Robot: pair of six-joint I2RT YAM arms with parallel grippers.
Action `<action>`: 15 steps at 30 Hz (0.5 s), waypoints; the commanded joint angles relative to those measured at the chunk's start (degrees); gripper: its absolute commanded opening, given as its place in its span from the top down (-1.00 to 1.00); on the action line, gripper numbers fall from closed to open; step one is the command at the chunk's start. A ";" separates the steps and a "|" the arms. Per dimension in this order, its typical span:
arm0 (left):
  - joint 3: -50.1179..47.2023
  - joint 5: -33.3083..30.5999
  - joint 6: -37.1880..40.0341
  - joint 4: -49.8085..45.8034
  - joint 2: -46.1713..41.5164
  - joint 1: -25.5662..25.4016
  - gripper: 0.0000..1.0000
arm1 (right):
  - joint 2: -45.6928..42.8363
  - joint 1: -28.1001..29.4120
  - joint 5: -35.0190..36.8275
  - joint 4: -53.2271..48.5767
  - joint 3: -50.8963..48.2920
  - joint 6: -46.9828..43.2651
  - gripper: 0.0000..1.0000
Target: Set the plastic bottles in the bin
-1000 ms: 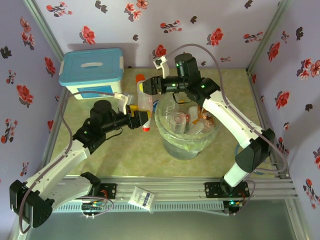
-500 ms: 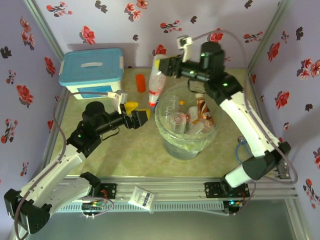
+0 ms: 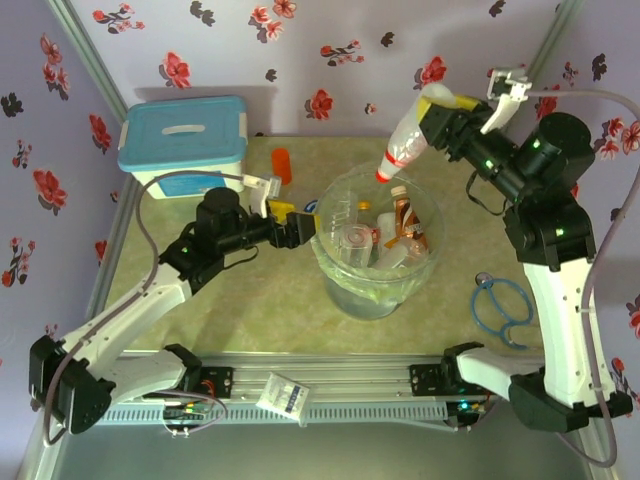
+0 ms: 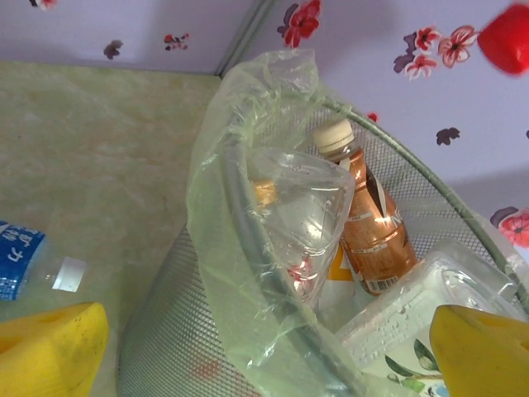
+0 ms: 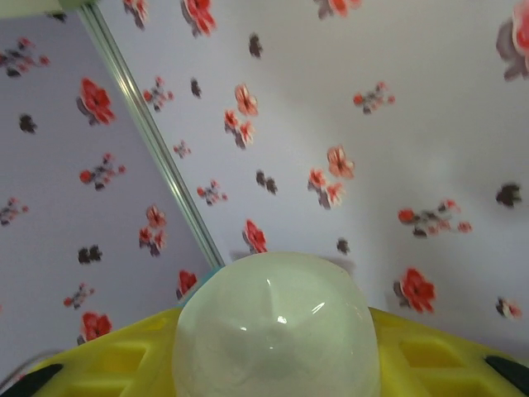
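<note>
- Lavender walls (image 3: 230, 60) printed with red flowers close in a pale green counter (image 3: 250, 300).
- The bin (image 3: 365, 295), lined with a clear bag, stands mid-counter.
- Several bottles (image 3: 355, 240) lie heaped inside it, among them a tan bottle (image 4: 372, 236) with a white cap.
- The right end effector (image 3: 432, 115) hangs high behind the bin's far right side, clenched on the base end of a red-cap bottle (image 3: 403, 148).
- That bottle tilts cap-down, its cap about over the bin's far rim.
- From the right wrist, its rounded base sits between the yellow fingers (image 5: 107, 356).
- The left end effector (image 3: 300, 228) is released, jaws wide with nothing between them, just beside the bin's left rim.
- A blue-label bottle (image 4: 25, 260) lies on the counter left of the bin, near the left end effector.
- A white box (image 3: 185, 140) with a blue lid sits at the far left.
- An orange cylinder (image 3: 282, 163) stands just right of the box.
</note>
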 commanded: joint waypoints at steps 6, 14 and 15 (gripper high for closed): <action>2.91 -1.68 -0.02 2.79 4.90 -2.18 -0.99 | -3.56 -0.28 -2.35 -9.86 -11.55 0.93 0.07; 1.71 -4.24 -1.28 4.01 7.76 -2.89 -0.99 | -5.30 -0.24 -7.47 -8.89 -21.89 4.94 0.07; 1.63 -4.42 -1.55 4.25 8.12 -3.03 -0.99 | -5.44 -0.24 -8.23 -7.95 -23.36 6.01 0.07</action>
